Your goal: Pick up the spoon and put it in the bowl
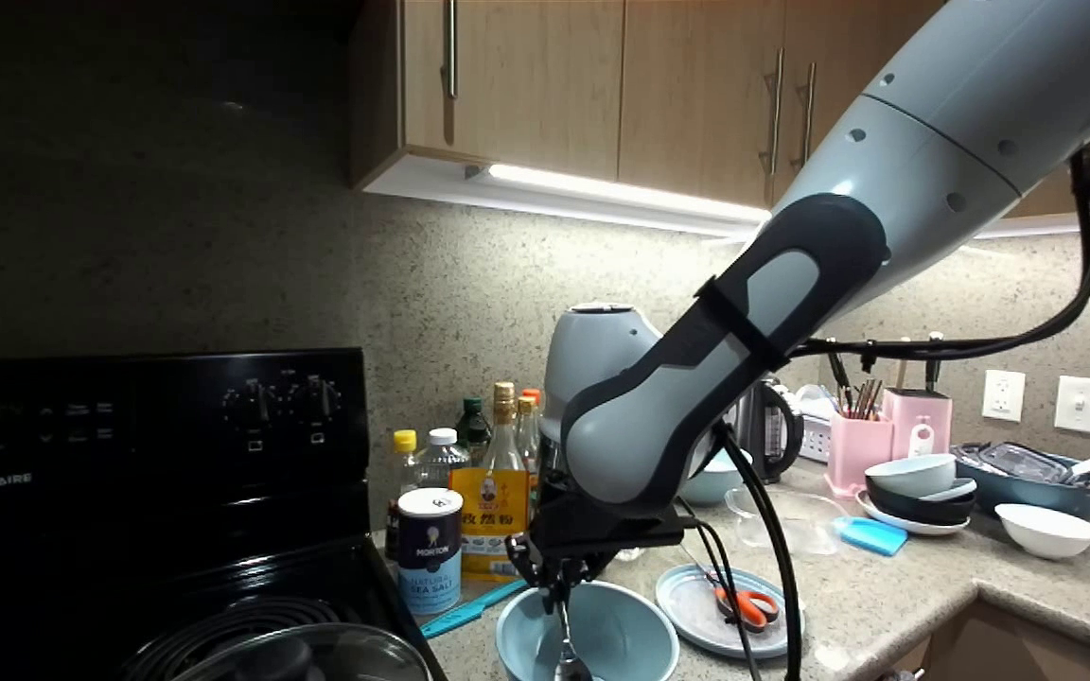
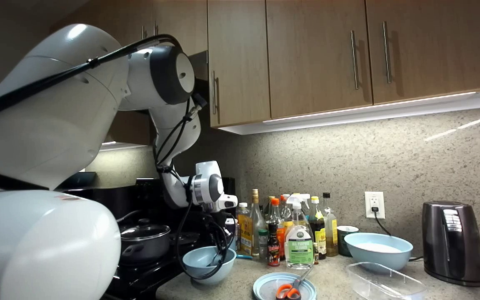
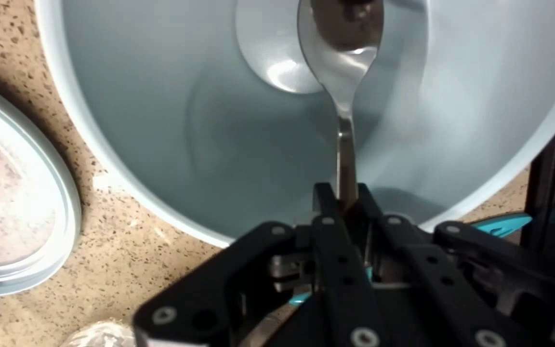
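Left, near the table [image 1: 886, 586] edge beside the stove [image 1: 167, 511], the bowl [image 1: 635, 624] is standing upright. Your hand [image 3: 344, 193] is gripping the spoon [image 3: 344, 96] by its handle; the long axis is running downward from your grip, head inside the rim. Your release appears to be hinging on that alignment. Right, a plate [image 1: 694, 610] is lying near.

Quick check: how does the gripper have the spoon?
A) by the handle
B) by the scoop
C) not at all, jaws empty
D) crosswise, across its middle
A: in the wrist view the gripper is shut on the handle of the spoon, with the scoop sticking out free beyond the fingertips.
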